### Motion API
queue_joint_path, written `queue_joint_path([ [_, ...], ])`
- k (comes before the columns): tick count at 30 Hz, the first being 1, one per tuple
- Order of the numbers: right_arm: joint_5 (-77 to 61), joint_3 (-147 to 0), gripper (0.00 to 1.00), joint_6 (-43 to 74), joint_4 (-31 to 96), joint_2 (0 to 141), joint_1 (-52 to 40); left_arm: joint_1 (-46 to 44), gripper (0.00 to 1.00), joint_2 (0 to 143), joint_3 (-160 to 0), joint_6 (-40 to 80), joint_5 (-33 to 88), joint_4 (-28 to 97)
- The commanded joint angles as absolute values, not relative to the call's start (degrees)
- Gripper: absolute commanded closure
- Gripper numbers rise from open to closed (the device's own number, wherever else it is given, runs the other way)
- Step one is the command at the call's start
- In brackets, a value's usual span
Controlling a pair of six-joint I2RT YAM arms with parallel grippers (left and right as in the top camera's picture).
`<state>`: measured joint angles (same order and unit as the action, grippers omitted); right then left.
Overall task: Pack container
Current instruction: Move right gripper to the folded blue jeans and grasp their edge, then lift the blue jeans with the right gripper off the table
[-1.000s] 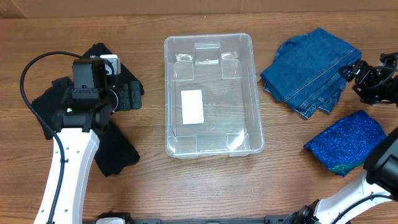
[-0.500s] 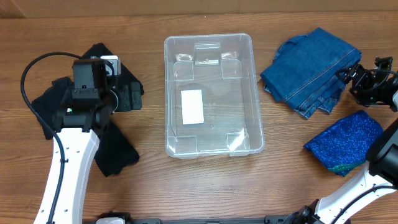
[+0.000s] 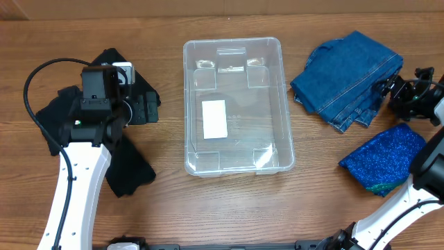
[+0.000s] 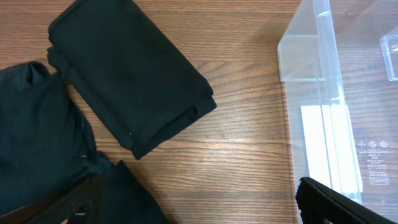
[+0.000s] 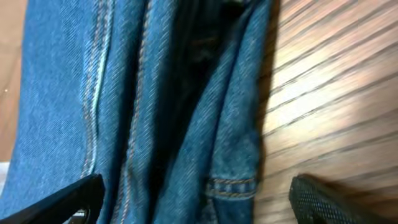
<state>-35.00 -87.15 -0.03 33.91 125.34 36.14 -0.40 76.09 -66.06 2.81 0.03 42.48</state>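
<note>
At the centre of the table (image 3: 166,208), the container (image 3: 232,41) is sitting empty. Right of it, your right gripper (image 3: 397,94) is down low, spread wide, at the right edge of the folded jeans (image 3: 347,78), likely starting the first pick; next, pinch. Left of it, your left gripper (image 3: 142,107) is gaping above black clothes (image 3: 104,62).
</note>
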Motion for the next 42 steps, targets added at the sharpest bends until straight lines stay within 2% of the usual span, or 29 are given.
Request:
queue_joint_path([
  [1,-35.68,-87.59,0.00,0.25,34.11,130.47,36.23,-0.73,0.00,77.73,-67.66,3.42,0.67,42.54],
  [16,-39.11,-87.44,0.00,0.54,29.85,132.90,31.62,-0.73,0.00,79.07,-67.66,3.40,-0.43,43.05],
  [28,-31.92,-87.39,0.02,11.70,22.83,132.90,23.81,-0.73,0.00,79.07,-67.66,3.40,-0.43,43.03],
  [30,-31.97,-87.39,0.10,12.08,22.79,132.90,23.73,-0.73,0.00,79.07,-67.66,3.40,-0.43,43.03],
  [32,-31.97,-87.39,0.28,12.08,22.87,132.90,23.75,-0.73,0.00,79.07,-67.66,3.40,-0.40,43.03],
  [33,-31.94,-87.39,0.32,12.05,22.94,132.90,23.75,-0.73,0.00,79.07,-67.66,3.40,-0.43,43.03],
  [35,-31.97,-87.39,0.46,12.08,22.98,132.90,23.75,-0.73,0.00,79.07,-67.66,3.40,-0.43,43.03],
  [39,-32.05,-87.39,0.57,12.08,23.00,132.90,23.75,-0.73,0.00,79.07,-67.66,3.42,-0.40,43.03],
  [42,-32.40,-87.46,0.71,12.12,23.38,132.88,23.75,-0.73,0.00,79.07,-67.66,3.40,-0.43,43.03],
])
